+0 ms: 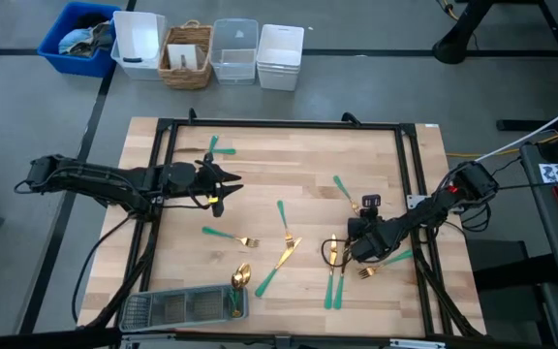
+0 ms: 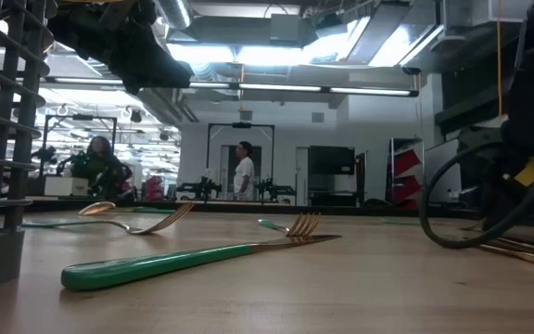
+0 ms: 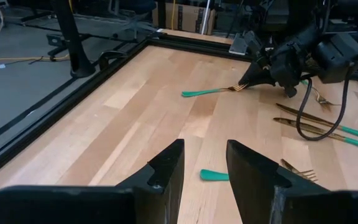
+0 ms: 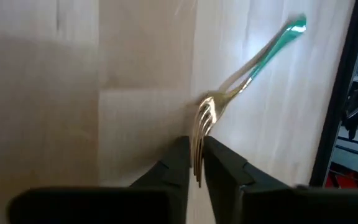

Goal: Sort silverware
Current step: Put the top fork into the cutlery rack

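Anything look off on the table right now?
Nothing damaged or spilled. Unsorted silverware lies scattered at mixed angles across the table; only a couple of pieces stand in the mesh tray. The right hand is closing on a fork by its tines, not its handle.

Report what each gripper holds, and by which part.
The right gripper pinches a fork by its gold tines, handle pointing away. The left gripper is open, holding nothing.

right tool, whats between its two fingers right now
The gold tines of a teal-handled fork lie between the right tool's fingers, which nearly pinch them; the handle points away across bare wood. The right wrist view shows it.
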`<state>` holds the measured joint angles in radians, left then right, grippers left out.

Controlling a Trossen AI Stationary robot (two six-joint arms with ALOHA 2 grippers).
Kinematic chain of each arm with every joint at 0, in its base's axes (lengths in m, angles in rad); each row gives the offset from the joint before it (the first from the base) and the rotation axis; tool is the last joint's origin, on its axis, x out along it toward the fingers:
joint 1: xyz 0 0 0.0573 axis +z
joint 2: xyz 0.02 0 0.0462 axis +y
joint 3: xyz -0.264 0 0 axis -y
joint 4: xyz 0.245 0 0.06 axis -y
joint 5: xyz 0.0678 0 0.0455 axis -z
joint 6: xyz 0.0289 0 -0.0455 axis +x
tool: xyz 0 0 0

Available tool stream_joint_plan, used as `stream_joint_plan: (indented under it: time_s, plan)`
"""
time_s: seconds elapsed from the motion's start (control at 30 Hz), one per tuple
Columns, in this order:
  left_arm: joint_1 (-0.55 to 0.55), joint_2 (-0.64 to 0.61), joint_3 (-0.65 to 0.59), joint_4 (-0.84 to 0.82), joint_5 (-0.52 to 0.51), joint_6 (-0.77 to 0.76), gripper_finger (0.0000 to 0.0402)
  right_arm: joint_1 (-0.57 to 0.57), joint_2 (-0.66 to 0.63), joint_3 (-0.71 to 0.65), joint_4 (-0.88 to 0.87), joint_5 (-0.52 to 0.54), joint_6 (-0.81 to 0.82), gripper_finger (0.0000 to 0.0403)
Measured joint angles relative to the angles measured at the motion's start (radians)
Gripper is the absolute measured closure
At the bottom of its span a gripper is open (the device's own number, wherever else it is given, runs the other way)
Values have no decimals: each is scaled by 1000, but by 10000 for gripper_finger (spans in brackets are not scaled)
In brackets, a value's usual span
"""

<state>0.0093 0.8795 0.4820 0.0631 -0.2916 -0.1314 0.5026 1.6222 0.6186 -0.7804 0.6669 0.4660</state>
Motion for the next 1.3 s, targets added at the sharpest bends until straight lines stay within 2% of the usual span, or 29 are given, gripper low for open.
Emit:
stream_joint_plan:
  time_s: [0.13,0.57,0.7,0.9,1.07,1.3]
  plan:
    - [0,0,0,0,0,0,290,0,0,1,25,14,1,395]
    - [0,0,0,3,0,0,290,-12,-8,111,-30,-13,27,397]
    - [0,2,-1,35,0,11,290,-55,-37,164,-67,-19,-4,398]
    - [0,32,-1,180,0,112,290,-166,-100,280,-51,-44,-152,400]
    - [-2,89,-1,264,1,242,290,-271,-129,428,-3,-176,-325,399]
    - [-3,198,-1,353,11,380,290,-401,-131,614,135,-534,-541,399]
